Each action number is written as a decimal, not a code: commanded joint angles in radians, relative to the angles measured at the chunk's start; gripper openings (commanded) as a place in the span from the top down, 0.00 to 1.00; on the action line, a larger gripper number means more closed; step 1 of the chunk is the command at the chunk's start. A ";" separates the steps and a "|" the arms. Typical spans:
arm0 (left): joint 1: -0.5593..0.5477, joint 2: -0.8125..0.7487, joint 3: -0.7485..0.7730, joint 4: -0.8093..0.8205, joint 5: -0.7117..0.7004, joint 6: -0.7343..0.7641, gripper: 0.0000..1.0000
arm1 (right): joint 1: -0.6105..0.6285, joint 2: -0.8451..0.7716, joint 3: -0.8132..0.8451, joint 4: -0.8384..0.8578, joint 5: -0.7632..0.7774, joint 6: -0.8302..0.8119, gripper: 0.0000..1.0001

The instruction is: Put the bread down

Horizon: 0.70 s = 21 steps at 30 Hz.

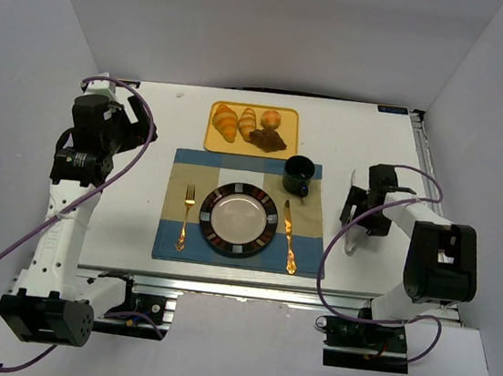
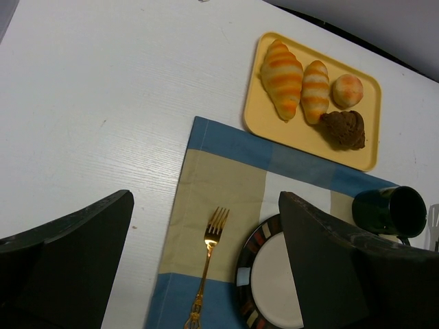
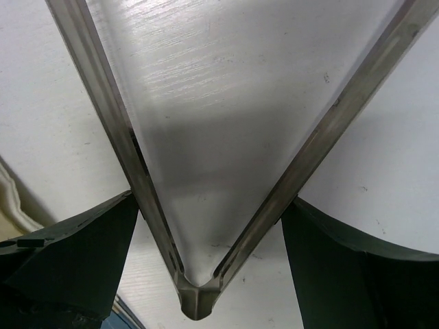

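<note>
The bread (image 1: 268, 139) lies at the near right corner of the yellow tray (image 1: 215, 145), just beside a croissant (image 1: 247, 123) and the small bun (image 1: 271, 119). We judge it light, soft and crumbly, so we would take it across its lumpy middle with gentle pressure. Our right gripper (image 3: 209, 202) stands spread wide astride the hinge end of metal tongs (image 3: 195, 298), apparently not squeezing them; our left gripper (image 2: 206, 197) hangs released and empty, left of the placemat (image 2: 226, 147)

dark lumpy bread (image 2: 344, 129), seemingly flat, in near-right corner of tray (image 2: 255, 113)
</note>
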 commanded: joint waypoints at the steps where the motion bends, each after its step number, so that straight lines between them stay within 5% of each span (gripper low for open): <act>1: -0.002 -0.013 0.000 0.002 -0.013 0.012 0.02 | 0.016 0.023 -0.006 0.039 0.038 -0.008 0.11; 17: -0.002 -0.016 -0.003 -0.009 -0.014 0.023 0.02 | 0.027 0.060 -0.066 0.090 0.089 0.113 0.12; 21: -0.002 -0.018 0.000 -0.014 -0.020 0.028 0.02 | 0.029 0.060 -0.060 0.091 0.083 0.130 0.26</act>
